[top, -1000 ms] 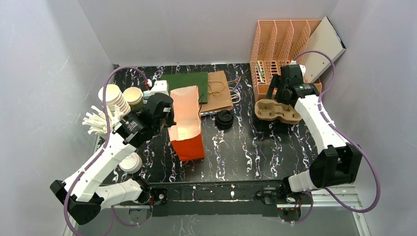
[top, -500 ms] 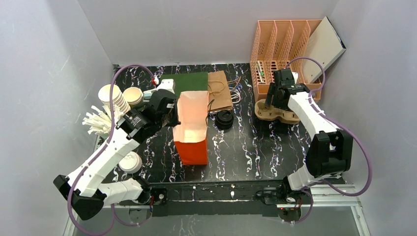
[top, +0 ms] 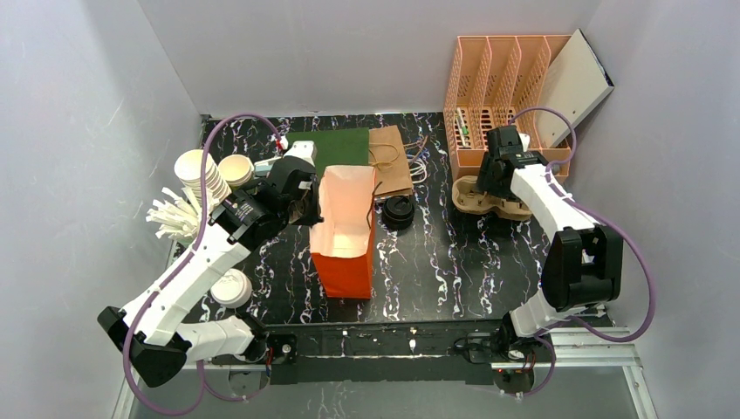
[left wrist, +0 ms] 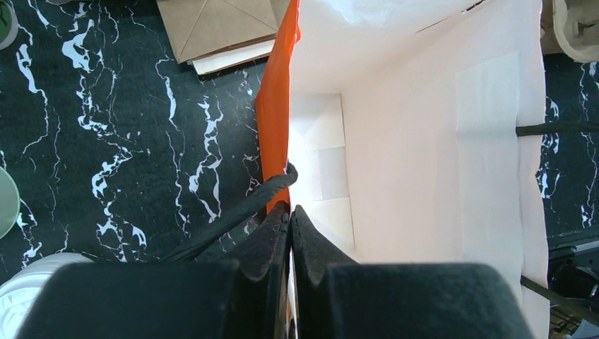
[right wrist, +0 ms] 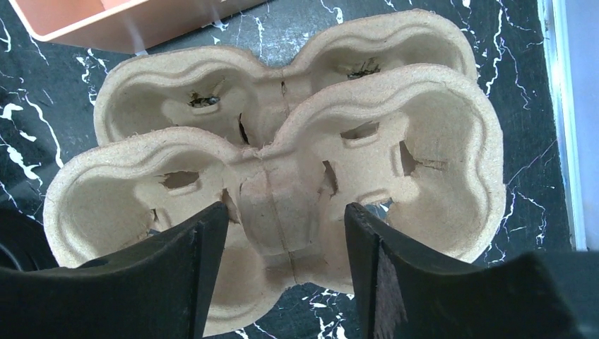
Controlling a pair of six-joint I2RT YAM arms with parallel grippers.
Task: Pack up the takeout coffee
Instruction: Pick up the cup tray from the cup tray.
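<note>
One black marbled tabletop [top: 436, 262], pale walls [top: 349, 52]

Counter [top: 436, 262] is black marble with white veins all over. The paper bag [top: 346, 272] is bright orange outside, white inside. Cup carrier [right wrist: 282, 176] is plain tan pulp, and the file rack [top: 493, 78] is a peachy salmon. The stack of lids is black. Behind it lie a dark green bag [top: 336, 144] and a kraft brown bag [top: 394, 166].

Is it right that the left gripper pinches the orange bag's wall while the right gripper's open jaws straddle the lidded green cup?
No. The right gripper's open jaws straddle the cardboard cup carrier instead, as the right wrist view shows. The rest holds.
</note>
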